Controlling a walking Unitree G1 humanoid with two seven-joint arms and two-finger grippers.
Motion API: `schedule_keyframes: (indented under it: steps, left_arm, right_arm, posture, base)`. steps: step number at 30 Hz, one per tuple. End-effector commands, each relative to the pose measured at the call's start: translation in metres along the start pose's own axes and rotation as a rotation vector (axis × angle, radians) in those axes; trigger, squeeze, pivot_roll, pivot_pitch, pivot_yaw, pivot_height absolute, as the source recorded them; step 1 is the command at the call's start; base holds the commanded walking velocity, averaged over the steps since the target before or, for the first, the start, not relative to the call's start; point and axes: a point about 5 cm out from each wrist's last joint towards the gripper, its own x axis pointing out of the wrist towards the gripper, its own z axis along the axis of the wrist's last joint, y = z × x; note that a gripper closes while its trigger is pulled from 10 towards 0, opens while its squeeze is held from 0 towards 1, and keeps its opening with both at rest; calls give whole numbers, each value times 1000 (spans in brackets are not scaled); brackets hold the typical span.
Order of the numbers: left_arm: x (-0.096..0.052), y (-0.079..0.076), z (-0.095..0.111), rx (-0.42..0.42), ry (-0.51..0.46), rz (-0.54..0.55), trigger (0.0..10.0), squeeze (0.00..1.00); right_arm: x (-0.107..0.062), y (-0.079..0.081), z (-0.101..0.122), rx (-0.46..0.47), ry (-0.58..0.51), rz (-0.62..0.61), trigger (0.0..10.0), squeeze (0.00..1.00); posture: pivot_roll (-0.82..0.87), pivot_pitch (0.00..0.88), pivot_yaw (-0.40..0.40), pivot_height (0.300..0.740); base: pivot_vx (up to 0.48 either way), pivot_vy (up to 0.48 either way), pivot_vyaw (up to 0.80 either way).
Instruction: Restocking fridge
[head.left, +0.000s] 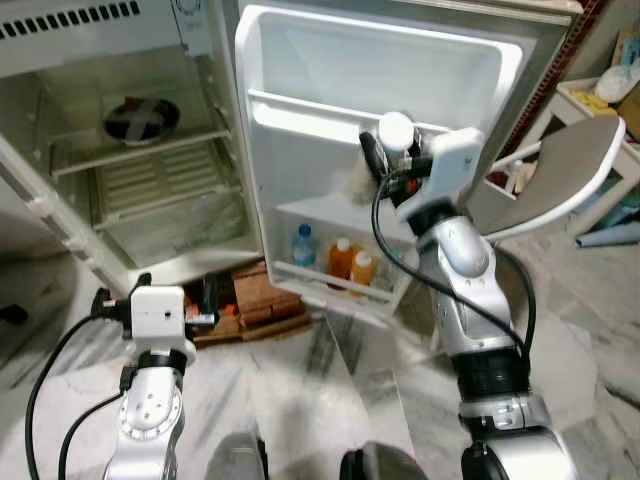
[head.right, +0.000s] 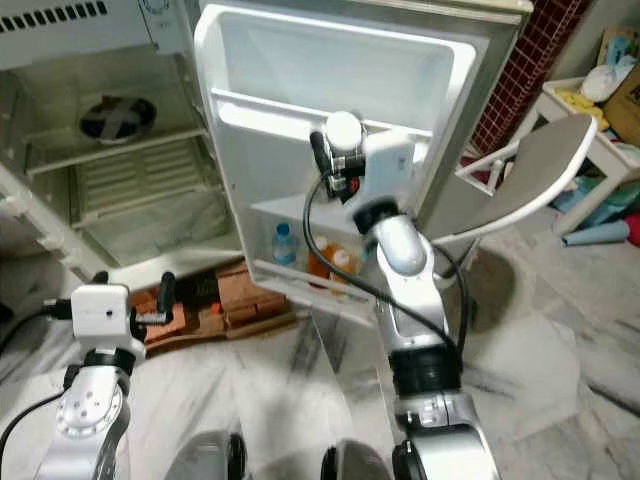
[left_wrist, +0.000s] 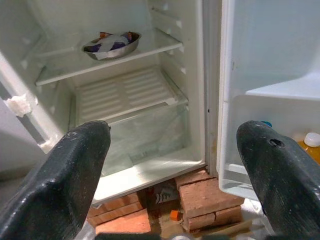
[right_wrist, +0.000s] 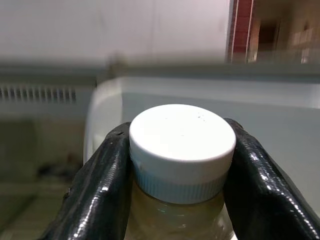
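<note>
White-capped bottle (right_wrist: 181, 165) sits pinched at the neck between the right gripper (head.left: 385, 150) fingers, raised in front of the open fridge door (head.left: 300, 120), above the middle door shelf (head.left: 330, 215); pale yellowish liquid shows below the cap; bottom door shelf (head.left: 330, 275) already carries three bottles (head.left: 335, 255); left gripper (left_wrist: 170, 165) hangs spread wide and empty, low, facing the fridge interior; risk: a grip this high lets the body swing and clip the shelf rail, or slip out under its own weight.

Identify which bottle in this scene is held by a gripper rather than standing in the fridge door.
The pale-yellow bottle with the white cap, clamped between the right gripper's black fingers; the blue-capped bottle and two orange bottles stand in the lowest door shelf.
</note>
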Motion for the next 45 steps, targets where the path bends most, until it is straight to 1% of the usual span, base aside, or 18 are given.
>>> schedule_keyframes:
  steps: [1,2,7,9,12,13,15,19,21,25,26,29,30,31,33,35,36,45]
  left_arm:
    - [1,0,0,10,7,-3,10000,0]
    - [1,-1,1,9,4,-3,10000,0]
    - [0,0,1,12,6,3,10000,0]
    - [-1,0,1,14,7,6,10000,0]
    - [-1,-1,2,4,-1,4,10000,0]
    - [-1,-2,3,-1,-8,-1,10000,0]
    - [-1,-4,6,-4,-16,-11,10000,0]
    - [-2,-4,6,-2,-15,-9,10000,0]
    - [-4,-1,5,1,-9,3,10000,0]
    - [-4,-2,5,-2,-13,2,10000,0]
    - [-3,-2,6,0,-14,0,10000,0]
    - [-3,-2,6,1,-13,-1,10000,0]
    - [-3,-2,5,2,-12,-3,10000,0]
    - [-3,-2,5,2,-12,-3,10000,0]
    - [-3,-3,5,3,-7,-9,10000,0]
    - [-2,-3,5,3,-7,-10,10000,0]
    - [-1,-3,5,4,-7,-11,10000,0]
    - [-1,-3,3,3,3,-7,10000,0]
  right_arm:
    - [14,-10,11,-45,-61,-35,10000,0]
    - [24,-16,18,-92,-87,-61,10000,0]
    - [50,-29,31,-174,-131,-143,10000,0]
    - [60,-34,34,-246,-137,-186,10000,0]
    - [64,-38,27,-276,-102,-228,10000,0]
    - [64,-41,22,-264,-75,-253,10000,0]
    - [64,-49,12,-296,-16,-307,10000,0]
    - [65,-54,9,-345,-2,-342,10000,0]
    - [62,-62,5,-390,27,-391,10000,0]
    - [58,-69,-1,-435,63,-428,10000,0]
    - [54,-75,-4,-453,84,-456,10000,0]
    - [49,-85,-6,-468,105,-505,10000,0]
    - [45,-92,-6,-456,117,-548,10000,0]
    - [45,-92,-6,-456,117,-548,10000,0]
    - [38,-104,-9,-424,152,-605,10000,0]
    - [37,-106,-10,-409,163,-612,10000,0]
    - [36,-108,-11,-396,171,-624,10000,1000]
    - [38,-116,-5,-355,190,-620,10000,1000]
  posture:
    - [147,91,-26,740]
    - [151,92,-26,740]
    - [163,92,-31,740]
    - [178,93,-34,740]
    - [181,94,-34,740]
    - [183,94,-35,740]
    - [196,99,-38,740]
    - [205,102,-41,740]
    - [207,101,-42,740]
    - [206,102,-42,740]
    - [204,104,-39,740]
    - [200,104,-34,740]
    - [197,103,-31,740]
    - [197,103,-31,740]
    - [194,102,-27,740]
    - [191,101,-25,740]
    - [190,101,-25,740]
    - [195,101,-29,740]
  base:
    - [0,0,0]
    - [0,0,0]
    - [0,0,0]
    - [0,0,0]
    - [0,0,0]
    - [0,0,0]
    - [0,0,0]
    - [0,0,0]
    - [0,0,0]
    - [0,0,0]
    - [0,0,0]
    - [0,0,0]
    - [0,0,0]
    - [0,0,0]
    - [0,0,0]
    - [0,0,0]
    - [0,0,0]
    - [0,0,0]
